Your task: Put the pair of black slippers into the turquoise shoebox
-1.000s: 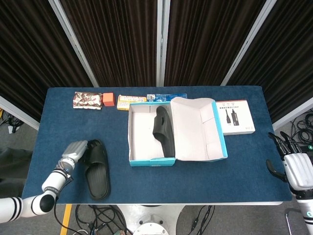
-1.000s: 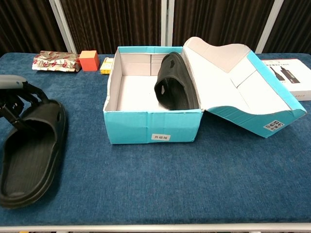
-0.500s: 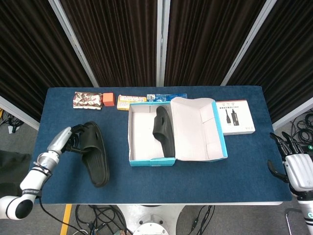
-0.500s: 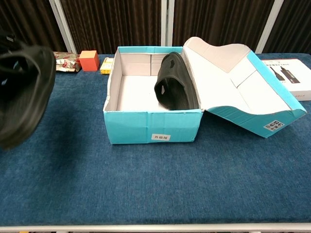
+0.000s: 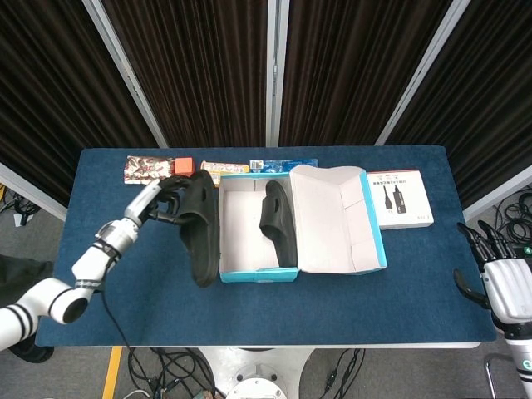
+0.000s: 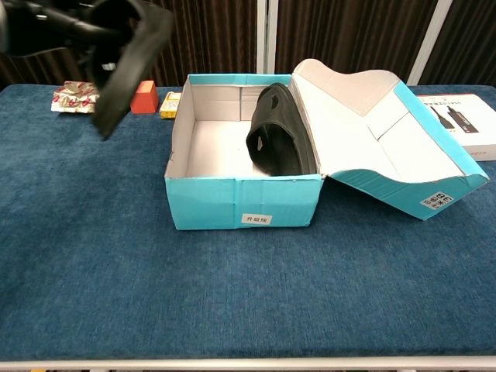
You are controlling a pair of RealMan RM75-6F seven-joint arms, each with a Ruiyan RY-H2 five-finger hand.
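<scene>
The turquoise shoebox (image 5: 249, 275) (image 6: 240, 203) stands open mid-table, its lid folded out to the right. One black slipper (image 5: 278, 220) (image 6: 279, 141) leans on edge against the box's right inner wall. My left hand (image 5: 166, 198) (image 6: 58, 23) holds the second black slipper (image 5: 200, 227) (image 6: 129, 58) in the air, tilted on edge, just left of the box's left wall. My right hand (image 5: 505, 285) hovers off the table's right front corner, holding nothing, fingers spread.
Along the back edge lie a patterned packet (image 5: 149, 169) (image 6: 74, 98), an orange block (image 5: 184, 169) (image 6: 142, 96), a yellow pack (image 5: 223, 172) and a blue pack (image 5: 283, 165). A white product box (image 5: 399, 198) (image 6: 459, 125) lies right of the lid.
My left hand has lifted the second slipper off the table's front left and carried it up and right, close to the shoebox's left wall. The right hand has stayed put.
</scene>
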